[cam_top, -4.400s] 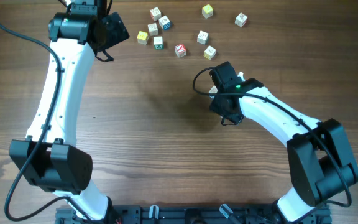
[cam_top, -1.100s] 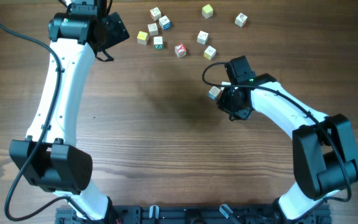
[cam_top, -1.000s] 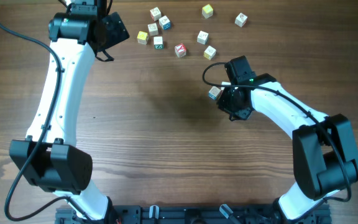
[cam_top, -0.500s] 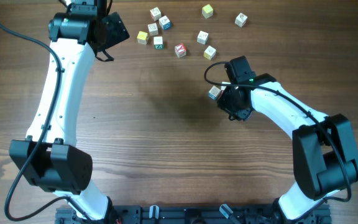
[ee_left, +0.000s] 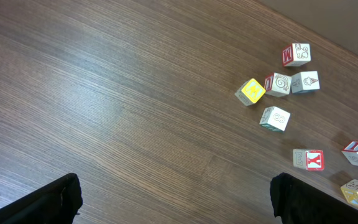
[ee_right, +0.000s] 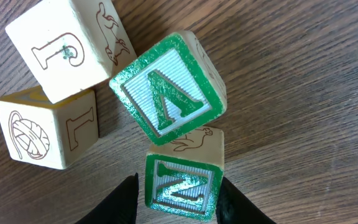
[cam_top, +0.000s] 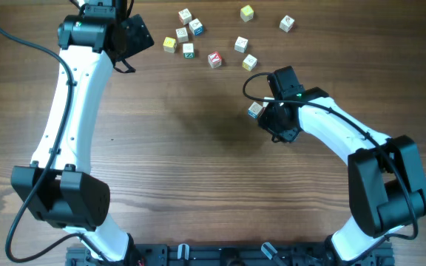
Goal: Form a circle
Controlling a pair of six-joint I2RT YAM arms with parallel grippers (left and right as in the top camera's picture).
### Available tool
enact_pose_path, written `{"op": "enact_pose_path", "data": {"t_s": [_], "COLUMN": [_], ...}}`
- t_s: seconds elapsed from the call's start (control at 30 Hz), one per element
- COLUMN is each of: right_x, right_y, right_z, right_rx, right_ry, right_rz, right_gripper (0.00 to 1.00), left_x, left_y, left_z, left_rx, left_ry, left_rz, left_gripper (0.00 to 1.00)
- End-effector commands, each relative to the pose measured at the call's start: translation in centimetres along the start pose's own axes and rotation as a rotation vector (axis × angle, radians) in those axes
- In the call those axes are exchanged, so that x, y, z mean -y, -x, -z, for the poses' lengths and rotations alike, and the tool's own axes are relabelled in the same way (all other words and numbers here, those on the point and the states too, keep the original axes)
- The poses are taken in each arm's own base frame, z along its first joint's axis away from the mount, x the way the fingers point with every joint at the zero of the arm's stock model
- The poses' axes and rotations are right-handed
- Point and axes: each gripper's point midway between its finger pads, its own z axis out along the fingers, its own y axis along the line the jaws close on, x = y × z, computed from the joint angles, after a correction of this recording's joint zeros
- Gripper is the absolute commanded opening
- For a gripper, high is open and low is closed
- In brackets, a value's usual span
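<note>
The circle shows in the right wrist view as a tight cluster of letter cubes. It holds a green-faced cube (ee_right: 166, 90), a green Z cube (ee_right: 182, 186), a J cube (ee_right: 67, 46) and an L cube (ee_right: 45, 130). My right gripper (ee_right: 180, 196) straddles the Z cube, which rests on the table, and a thin gap shows at the left finger. From overhead the right gripper (cam_top: 271, 114) covers most of the cluster, with one cube (cam_top: 255, 110) peeking out at its left. My left gripper (ee_left: 179, 202) is wide open over bare wood, far from the cluster.
Several loose letter cubes lie scattered along the table's far edge, among them a red-marked one (cam_top: 214, 59) and a yellow one (cam_top: 169, 44). The left gripper (cam_top: 135, 37) hovers just left of them. Both white arms reach in from the near edge.
Since the oldest frame the right gripper has shifted slightly right and back. Over the last second both arms stay put, and the right jaws have closed a little.
</note>
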Motion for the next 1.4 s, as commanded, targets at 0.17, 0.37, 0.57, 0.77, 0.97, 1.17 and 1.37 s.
{"op": "enact_pose_path", "data": {"t_s": [0.17,0.37,0.57,0.77,0.97,1.17,1.37], "right_x": [0.55,0.56,0.56,0.55,0.56,0.57,0.54], "right_y": [-0.05,-0.06,-0.06,-0.06,-0.06,-0.09,-0.14], "right_z": [-0.53,-0.53,-0.53,-0.53,-0.53,-0.53,-0.53], "right_rx": [0.008,0.007,0.008,0.008,0.008,0.007,0.005], "right_ry": [-0.028,-0.028,-0.028,-0.028,-0.028,-0.028,-0.026], "right_rz": [-0.027,-0.029,-0.053,-0.058,-0.080,-0.125,-0.135], "right_gripper": [0.41,0.40,0.40,0.36,0.37,0.37,0.36], "left_x": [0.15,0.15,0.15,0.15,0.15,0.15,0.15], "left_y": [0.82,0.82,0.82,0.82,0.82,0.82,0.82], "left_z": [1.35,1.35,1.35,1.35,1.35,1.35,1.35], "left_rx": [0.030,0.030,0.030,0.030,0.030,0.030,0.030], "left_ry": [-0.024,-0.024,-0.024,-0.024,-0.024,-0.024,-0.024], "left_rz": [0.025,0.025,0.025,0.025,0.025,0.025,0.025], "left_gripper": [1.00,1.00,1.00,1.00,1.00,1.00,1.00]}}
